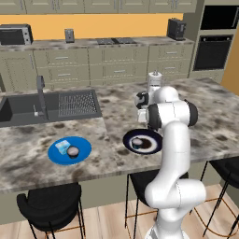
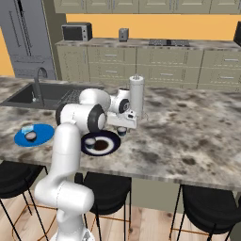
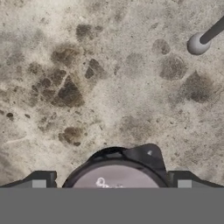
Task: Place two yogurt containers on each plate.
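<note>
Mottled grey-brown stone counter [image 1: 112, 105] runs across a kitchen island. On it, the plain bright blue round plate [image 1: 83, 145] carries a pale blue squarish yogurt cup [image 1: 61, 147] and a round dark yogurt cup with a whitish top [image 1: 73, 151]. Right of that blue plate lies the dark navy-black plate with a pale ring [image 1: 150, 141], holding one round dark cup [image 1: 137, 143]. Beyond the navy plate's far-right edge, the claw [image 2: 122, 132] stands released, jaws wide, straddling a fourth round dark cup with a whitish lid [image 3: 114, 178] on the counter.
</note>
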